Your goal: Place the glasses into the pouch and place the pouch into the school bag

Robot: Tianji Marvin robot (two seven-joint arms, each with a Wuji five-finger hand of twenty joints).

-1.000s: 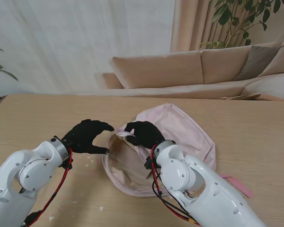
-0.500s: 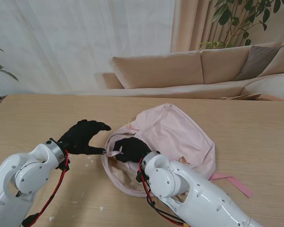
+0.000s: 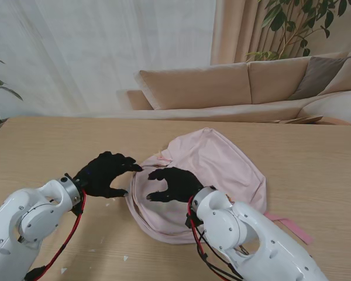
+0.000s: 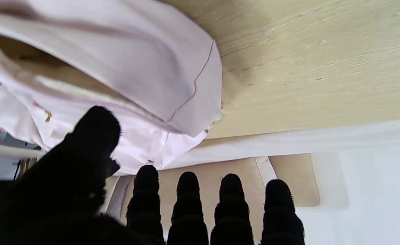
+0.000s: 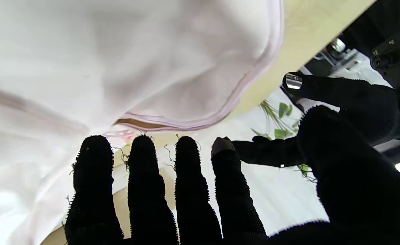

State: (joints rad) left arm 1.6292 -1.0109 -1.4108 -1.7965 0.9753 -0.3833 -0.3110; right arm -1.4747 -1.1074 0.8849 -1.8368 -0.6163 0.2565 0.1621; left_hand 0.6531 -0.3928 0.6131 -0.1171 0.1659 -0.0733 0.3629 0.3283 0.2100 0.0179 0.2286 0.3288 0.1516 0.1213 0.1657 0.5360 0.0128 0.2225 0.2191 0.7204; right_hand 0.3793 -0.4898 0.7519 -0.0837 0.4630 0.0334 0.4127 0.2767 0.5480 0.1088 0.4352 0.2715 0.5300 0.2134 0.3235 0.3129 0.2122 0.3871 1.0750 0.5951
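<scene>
Two robot hands work close to me over the pale wood worktop (image 3: 41, 146); the right robot hand (image 3: 171, 184) hovers over the near part of the pink school bag (image 3: 222, 170), fingers (image 5: 142, 190) spread and curled with nothing between them; in its wrist view the fabric lies just beyond the fingertips, and I cannot tell whether they touch it; the left robot hand (image 3: 103, 173) sits just beside the bag's left edge, fingers (image 4: 189, 204) apart and empty, its thumb (image 4: 94, 136) near the pink cloth; a little farther, the bag lies slumped and mostly flat, its zip seam (image 5: 227, 105) gaping only slightly onto a tan lining; a strap (image 3: 289, 227) trails out on the right, nearer to me; neither the glasses nor the pouch shows in any view, so they are either inside the bag already or hidden, and I cannot say which; farthest off stand a beige sofa (image 3: 222, 85) and a curtain. Judging from this, the risk is the limp fabric; if the mouth falls shut with the pouch half in, it could catch on the seam or slide back out; a robot hand pressing on the flap would drag the whole bag across the smooth worktop instead of opening it, and a finger could snag in the loose threads visible by the right fingertips.
</scene>
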